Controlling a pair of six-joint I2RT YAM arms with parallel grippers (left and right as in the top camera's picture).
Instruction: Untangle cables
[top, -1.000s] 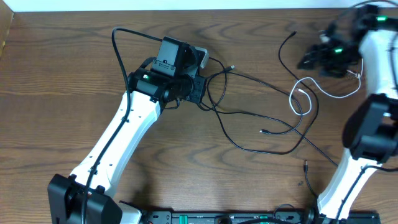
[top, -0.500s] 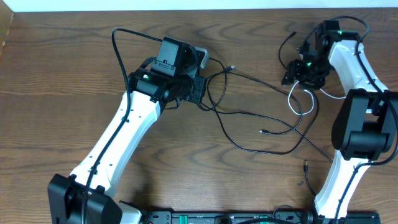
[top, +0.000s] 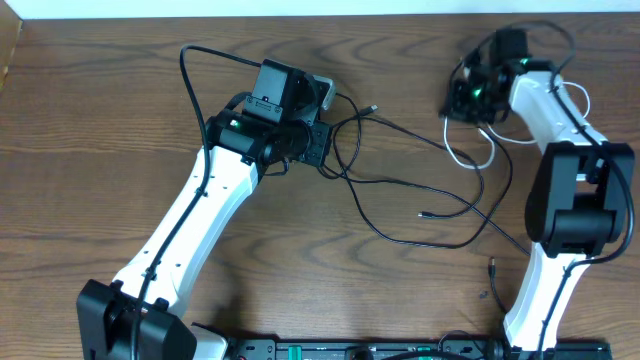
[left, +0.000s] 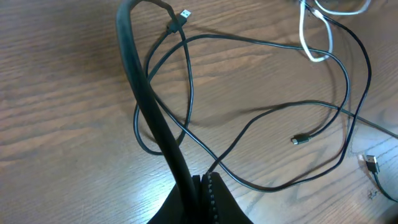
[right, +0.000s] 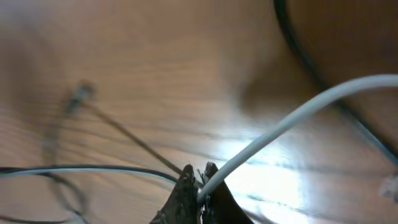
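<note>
Grips a black cable (left: 152, 118) in the left hand (left: 202, 185), jaws closed tight on it, the cable rising steeply from the fingertips. Pinches the white cable (right: 298, 112) in the right hand (right: 200, 180), jaws shut around it, close above the tabletop (right: 155, 68).

From overhead: left hand in the far half left of centre, right hand well apart near the far right corner. Just beside the right hand, white cable dropping in a short loop onto the wood.

Between the two hands, more thin black cables (top: 400, 184) in loose loops, crossing one another in several spots and meeting the white loop; over or under, cannot tell. Near the left hand, a tighter cluster of overlapping loops.

Loose ends lying free: far plug (top: 373, 107) just right of the left hand, middle plug (top: 423, 212) mid-tabletop, near plug (top: 492, 266) beside the right arm.
</note>
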